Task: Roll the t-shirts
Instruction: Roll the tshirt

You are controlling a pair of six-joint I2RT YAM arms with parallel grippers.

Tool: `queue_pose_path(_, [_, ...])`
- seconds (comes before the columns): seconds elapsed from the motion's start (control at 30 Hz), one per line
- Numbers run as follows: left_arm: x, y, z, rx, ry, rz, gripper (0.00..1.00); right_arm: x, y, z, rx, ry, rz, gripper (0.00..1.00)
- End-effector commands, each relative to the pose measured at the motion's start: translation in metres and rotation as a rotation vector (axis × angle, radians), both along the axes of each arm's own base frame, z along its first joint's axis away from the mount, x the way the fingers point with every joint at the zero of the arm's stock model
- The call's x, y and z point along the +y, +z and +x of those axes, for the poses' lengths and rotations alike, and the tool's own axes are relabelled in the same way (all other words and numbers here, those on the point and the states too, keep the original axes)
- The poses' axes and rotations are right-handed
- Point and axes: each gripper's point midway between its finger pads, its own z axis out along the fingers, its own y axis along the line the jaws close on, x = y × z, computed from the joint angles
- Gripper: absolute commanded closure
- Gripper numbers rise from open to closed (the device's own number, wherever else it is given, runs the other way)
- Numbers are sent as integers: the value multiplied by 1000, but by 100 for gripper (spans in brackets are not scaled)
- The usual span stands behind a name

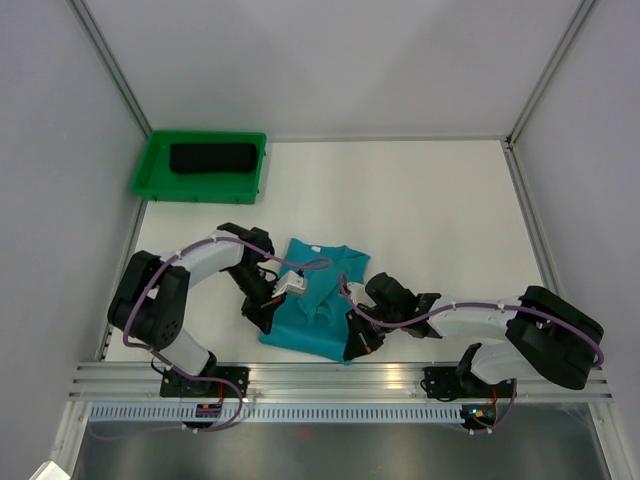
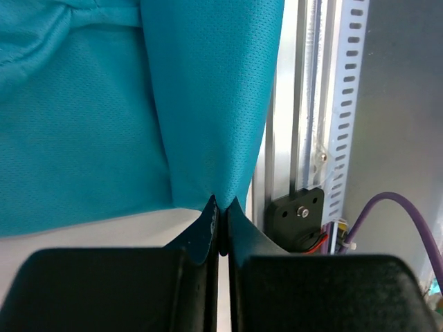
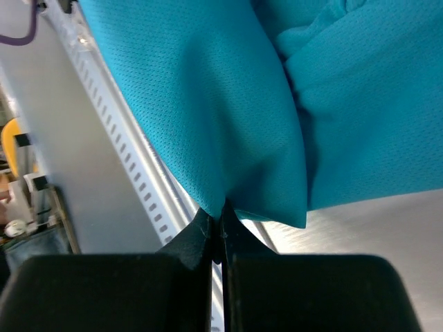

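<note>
A teal-blue t-shirt (image 1: 318, 300) lies partly folded on the white table near the front edge, between my two arms. My left gripper (image 1: 262, 312) is shut on the shirt's near left edge; in the left wrist view the cloth (image 2: 124, 124) hangs from the closed tips (image 2: 221, 206). My right gripper (image 1: 358, 340) is shut on the near right edge; in the right wrist view the cloth (image 3: 228, 104) rises from the pinched tips (image 3: 221, 211). Both held edges are lifted a little off the table.
A green plastic tray (image 1: 153, 165) at the far left holds a dark rolled cloth (image 1: 211, 158). The slotted aluminium rail (image 1: 340, 378) runs along the table's front edge, just below the shirt. Grey walls enclose the left, right and back.
</note>
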Motion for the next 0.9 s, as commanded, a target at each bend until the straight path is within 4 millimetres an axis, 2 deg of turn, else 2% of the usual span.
queue_pose_path(0.0, [0,1,-22,86,36,-17,98,7,16,-12,74,29,78,100])
queue_pose_path(0.1, [-3,-2,-14,86,90,-1,98,8,26,-12,48,26,131,100])
queue_pose_path(0.17, [-11,-4,7,61,165,-5,98,8,26,-7,30,27,128,99])
queue_pose_path(0.2, [-16,-2,21,35,190,-11,98,6,23,-1,35,8,117,98])
queue_pose_path(0.27, [-17,-8,35,32,231,23,98,0,8,4,59,-1,60,95])
queue_pose_path(0.3, [-17,-10,41,23,238,35,98,-3,1,10,68,-24,33,89])
queue_pose_path(0.37, [-11,-21,44,19,251,89,98,-6,-5,16,68,-57,5,79])
queue_pose_path(0.4, [-9,-26,45,11,252,103,98,-8,-6,22,69,-89,-4,65])
queue_pose_path(0.43, [-4,-32,45,8,254,137,98,-10,-6,28,43,-118,-13,61])
queue_pose_path(0.53, [1,-40,42,21,255,171,98,-16,2,39,-9,-186,-16,55])
queue_pose_path(0.67, [-2,-37,45,6,259,152,98,-20,13,43,-55,-201,-15,51])
queue_pose_path(0.7, [-3,-36,47,2,262,150,98,-19,17,43,-64,-199,-2,45])
queue_pose_path(0.87, [-3,-36,52,-17,260,154,97,-16,21,52,-109,-217,24,44])
